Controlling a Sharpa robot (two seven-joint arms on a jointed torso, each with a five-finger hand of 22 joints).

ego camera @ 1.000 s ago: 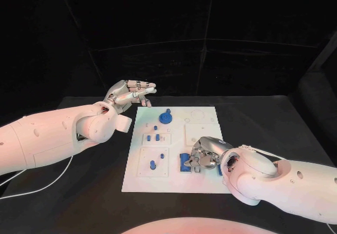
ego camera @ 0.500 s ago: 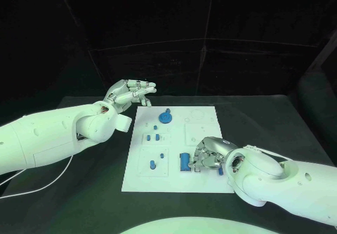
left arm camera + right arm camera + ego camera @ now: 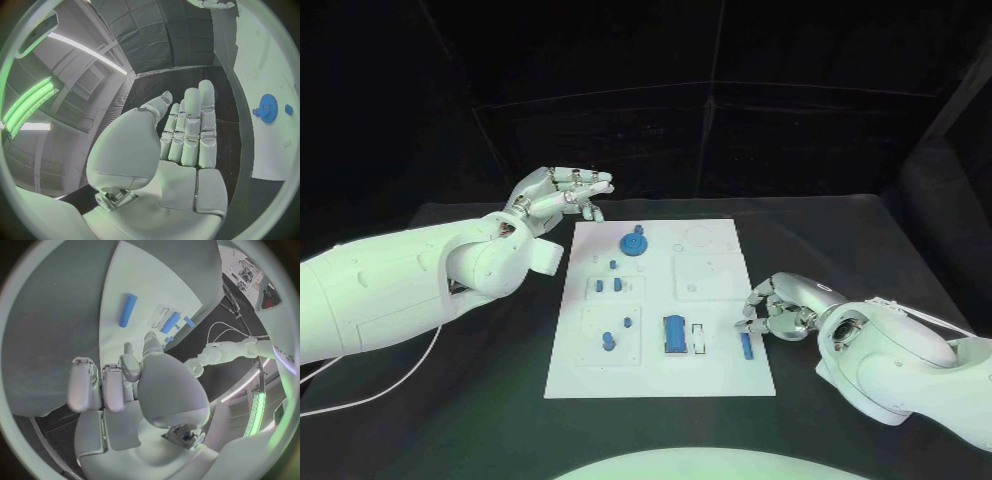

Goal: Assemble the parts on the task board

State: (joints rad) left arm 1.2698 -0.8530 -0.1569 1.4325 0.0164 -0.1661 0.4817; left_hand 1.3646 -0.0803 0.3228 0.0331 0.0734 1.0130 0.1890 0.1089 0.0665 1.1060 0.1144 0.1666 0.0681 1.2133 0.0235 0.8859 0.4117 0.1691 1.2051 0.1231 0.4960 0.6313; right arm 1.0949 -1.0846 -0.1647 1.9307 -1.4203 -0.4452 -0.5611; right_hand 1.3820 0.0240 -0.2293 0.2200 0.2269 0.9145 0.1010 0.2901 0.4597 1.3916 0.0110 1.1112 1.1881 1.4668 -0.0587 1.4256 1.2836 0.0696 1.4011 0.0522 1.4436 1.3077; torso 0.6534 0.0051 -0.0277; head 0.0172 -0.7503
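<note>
The white task board [image 3: 718, 375] lies mid-table. On it I see a blue gear [image 3: 636, 243], small blue pegs [image 3: 606, 285], a wide blue block [image 3: 675, 332] and a slim blue bar [image 3: 746, 346] lying flat near the right edge. My right hand [image 3: 783, 305] hovers just off the board's right edge, fingers curled in and holding nothing; the right wrist view shows the bar [image 3: 128, 309] and block [image 3: 170, 322] lying apart from it. My left hand [image 3: 560, 195] hangs beyond the board's far left corner, empty, with fingers [image 3: 190, 125] stretched out. The gear [image 3: 268, 108] is in the left wrist view too.
Black table surrounds the board on all sides. A white cable [image 3: 387, 385] trails on the table under my left arm. Dark curtain walls close off the back. Raised white squares [image 3: 708, 275] sit on both halves of the board.
My right hand has drawn back to the right, off the board, uncovering the wide blue block and leaving the slim blue bar lying by the board's edge. The left hand has hardly moved.
</note>
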